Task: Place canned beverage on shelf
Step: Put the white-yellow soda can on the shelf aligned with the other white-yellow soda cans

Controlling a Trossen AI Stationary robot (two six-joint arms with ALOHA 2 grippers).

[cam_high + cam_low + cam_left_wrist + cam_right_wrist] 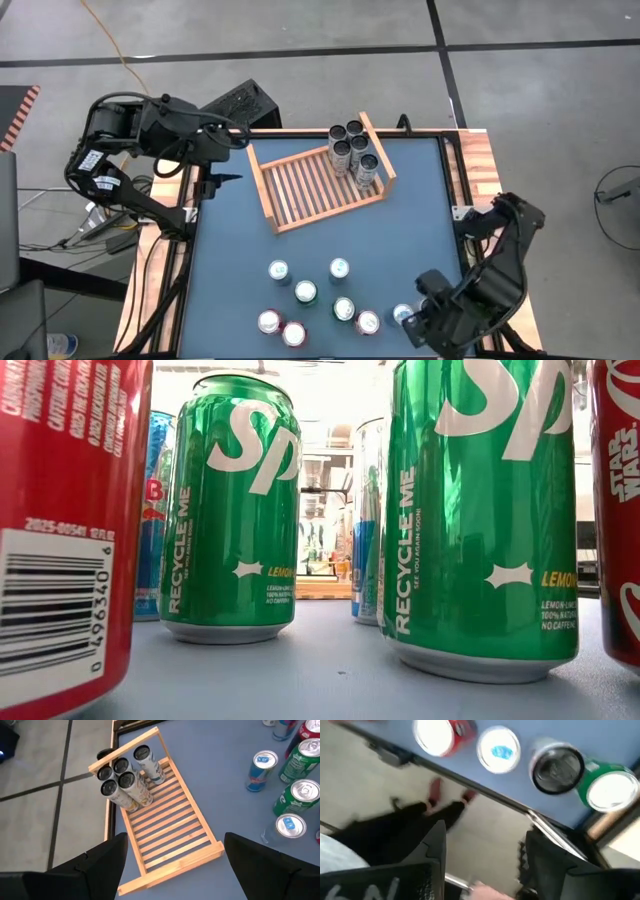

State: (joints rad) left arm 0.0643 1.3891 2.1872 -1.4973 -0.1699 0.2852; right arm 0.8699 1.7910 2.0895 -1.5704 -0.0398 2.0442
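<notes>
The right gripper (412, 318), jaws parted and empty, sits beside the upright blue-topped aluminium can (403, 314), far nearer than the open, empty left gripper (222, 160) at the light-brown slatted wooden shelf (300, 190).

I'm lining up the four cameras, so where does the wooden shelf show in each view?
High view: the shelf lies at the table's far middle, five cans clustered at its right end.
Low view: only a sliver of light wood shows between the green cans; I can't tell if it is the shelf.
Left wrist view: the shelf fills the centre.
Right wrist view: not in it.
Shared landmark: the five cans.
</notes>
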